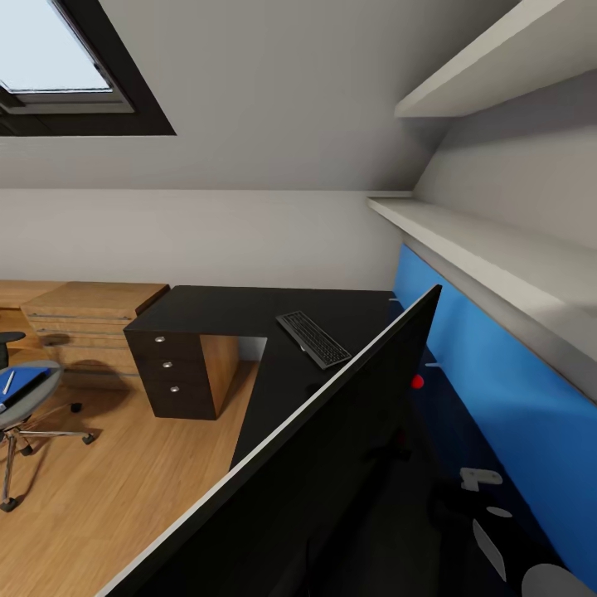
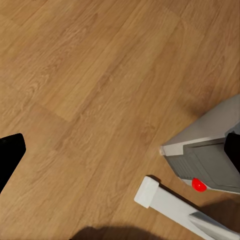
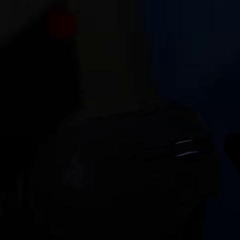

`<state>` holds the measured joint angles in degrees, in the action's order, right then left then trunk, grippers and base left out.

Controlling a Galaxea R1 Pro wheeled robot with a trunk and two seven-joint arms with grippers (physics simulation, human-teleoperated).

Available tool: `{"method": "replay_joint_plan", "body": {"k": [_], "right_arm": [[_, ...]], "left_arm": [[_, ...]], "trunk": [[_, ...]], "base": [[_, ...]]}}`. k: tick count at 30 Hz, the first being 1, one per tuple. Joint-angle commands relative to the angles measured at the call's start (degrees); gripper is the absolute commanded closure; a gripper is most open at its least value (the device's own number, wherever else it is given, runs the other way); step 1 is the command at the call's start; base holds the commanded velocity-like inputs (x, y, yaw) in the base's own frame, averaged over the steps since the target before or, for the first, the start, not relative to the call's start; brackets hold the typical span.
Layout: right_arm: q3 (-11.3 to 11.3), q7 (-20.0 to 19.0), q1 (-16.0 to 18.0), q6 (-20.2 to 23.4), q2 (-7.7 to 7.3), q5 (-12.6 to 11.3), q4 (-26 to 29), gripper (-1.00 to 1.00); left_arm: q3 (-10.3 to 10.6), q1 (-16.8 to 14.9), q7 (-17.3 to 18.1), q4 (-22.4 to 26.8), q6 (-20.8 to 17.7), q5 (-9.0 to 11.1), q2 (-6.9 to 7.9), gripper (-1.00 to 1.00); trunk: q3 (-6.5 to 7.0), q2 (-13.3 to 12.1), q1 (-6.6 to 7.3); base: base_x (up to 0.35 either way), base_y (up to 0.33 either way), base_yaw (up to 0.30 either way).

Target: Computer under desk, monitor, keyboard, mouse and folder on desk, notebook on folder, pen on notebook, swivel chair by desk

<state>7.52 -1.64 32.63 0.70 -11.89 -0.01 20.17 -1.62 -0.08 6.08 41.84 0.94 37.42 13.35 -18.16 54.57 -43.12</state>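
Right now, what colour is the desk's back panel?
Bright blue back panel, clearest in the head view.

The black-topped L-shaped bench (image 1: pixel 224 311) had a blue back panel. The monitor (image 1: pixel 332 464) stood tilted close to the head camera. The keyboard (image 1: pixel 313 338) lay flat near the inner corner. The blue folder (image 1: pixel 21 383) rested on the swivel chair (image 1: pixel 29 406). The silver-grey computer (image 2: pixel 212 152) sat on the floor.

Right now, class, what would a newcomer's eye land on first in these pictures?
The monitor looms tilted across the head view's foreground, right up against the camera. Beyond it the keyboard lies on the black desk, in front of the bright blue back panel. At far left, the swivel chair carries the folder.
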Motion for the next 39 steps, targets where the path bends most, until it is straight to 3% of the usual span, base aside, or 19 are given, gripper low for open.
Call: {"method": "replay_joint_plan", "body": {"k": [1,11,12,35,39], "right_arm": [[0.1,-0.2,0.0,0.4,0.03,0.4,-1.1,-1.0],[0.1,-0.4,0.0,0.4,0.03,0.4,-1.0,-1.0],[0.1,-0.6,0.0,0.4,0.03,0.4,-1.0,1.0],[0.2,-1.9,0.0,0.3,0.11,0.4,-1.0,1.0],[0.2,-1.9,0.0,0.3,0.12,0.4,-1.0,1.0]], "left_arm": [[0.0,0.0,0.3,0.0,0.0,0.6,0.01,-1.0],[-0.1,0.0,0.3,0.0,0.0,0.6,0.07,-1.0],[-0.1,0.0,0.3,0.0,0.0,0.6,0.08,-1.0],[-0.1,0.0,0.3,0.0,0.0,0.9,0.16,-1.0],[-0.1,0.0,0.2,-0.1,0.0,1.0,0.17,-1.0]], "trunk": [[-0.07,0.0,-0.01],[-0.07,0.0,-0.01],[-0.07,0.0,-0.01],[-0.07,0.0,-0.01],[0.65,-1.6,0.87]], "base": [[0.0,0.0,0.0],[0.0,0.0,0.0],[0.0,0.0,0.0],[0.0,0.0,0.0],[0.0,0.0,0.0]]}}
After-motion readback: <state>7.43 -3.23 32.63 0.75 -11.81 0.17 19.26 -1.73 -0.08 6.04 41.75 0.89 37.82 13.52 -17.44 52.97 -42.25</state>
